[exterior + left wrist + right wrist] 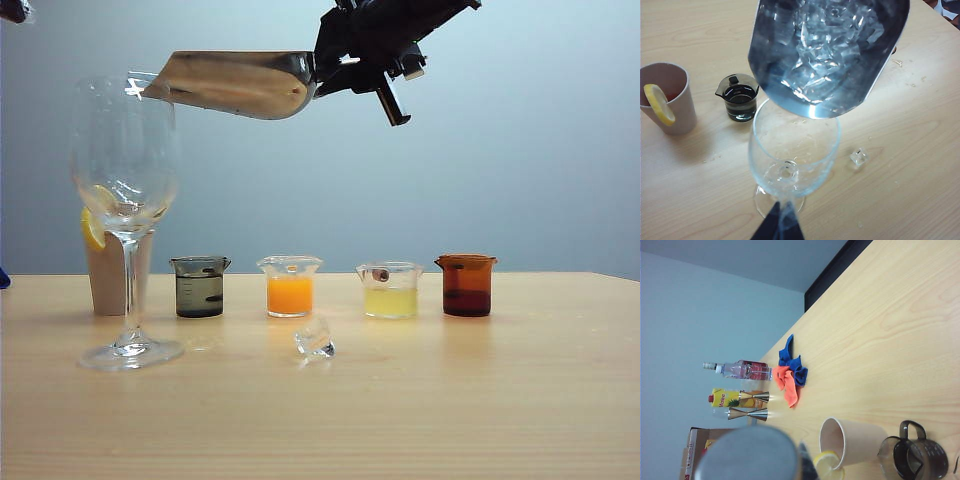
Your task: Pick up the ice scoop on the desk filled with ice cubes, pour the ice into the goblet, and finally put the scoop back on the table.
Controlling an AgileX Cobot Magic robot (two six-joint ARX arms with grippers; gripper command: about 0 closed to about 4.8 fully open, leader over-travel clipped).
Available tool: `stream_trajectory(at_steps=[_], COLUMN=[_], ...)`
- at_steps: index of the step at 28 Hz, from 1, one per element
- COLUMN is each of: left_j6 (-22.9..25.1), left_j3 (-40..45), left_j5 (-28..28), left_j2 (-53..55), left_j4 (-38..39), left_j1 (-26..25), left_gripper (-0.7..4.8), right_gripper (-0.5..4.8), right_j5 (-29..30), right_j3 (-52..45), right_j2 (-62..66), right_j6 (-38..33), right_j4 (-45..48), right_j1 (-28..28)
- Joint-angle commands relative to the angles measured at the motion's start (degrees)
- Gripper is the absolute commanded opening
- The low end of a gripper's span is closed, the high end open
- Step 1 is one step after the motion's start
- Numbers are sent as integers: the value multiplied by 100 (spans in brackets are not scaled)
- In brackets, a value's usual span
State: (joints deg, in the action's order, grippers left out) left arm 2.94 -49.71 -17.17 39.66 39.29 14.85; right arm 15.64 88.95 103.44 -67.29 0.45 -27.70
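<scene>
The ice scoop point(235, 85) hangs high over the desk point(450, 400), tilted with its open mouth at the rim of the goblet point(125, 190). My right gripper point(330, 68) is shut on the scoop's handle, which it hides. In the left wrist view, ice cubes point(825, 45) lie piled inside the scoop point(785, 75), directly above the goblet point(795, 145). One loose ice cube point(315, 340) rests on the desk right of the goblet's foot. My left gripper point(777, 226) is well above the goblet, its dark fingers meeting in a point with nothing between them.
A row of small beakers stands behind: grey point(200, 287), orange point(290, 287), yellow point(390, 290), brown point(466, 285). A paper cup with a lemon slice point(108, 270) is behind the goblet. Bottles, jiggers and crumpled cloths point(790, 375) sit further along the table.
</scene>
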Motion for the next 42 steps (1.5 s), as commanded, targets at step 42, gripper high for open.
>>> stream_trajectory(at_steps=[42], left_j6=[-39], left_j3=[-28], left_j5=[-28], left_j2=[-13], left_j4=[11], left_j1=[0], left_gripper=[-5], right_gripper=[-6], right_j5=[35], right_j3=[627], right_j2=[-59], right_j6=[669], right_j4=[-214], right_j1=[7])
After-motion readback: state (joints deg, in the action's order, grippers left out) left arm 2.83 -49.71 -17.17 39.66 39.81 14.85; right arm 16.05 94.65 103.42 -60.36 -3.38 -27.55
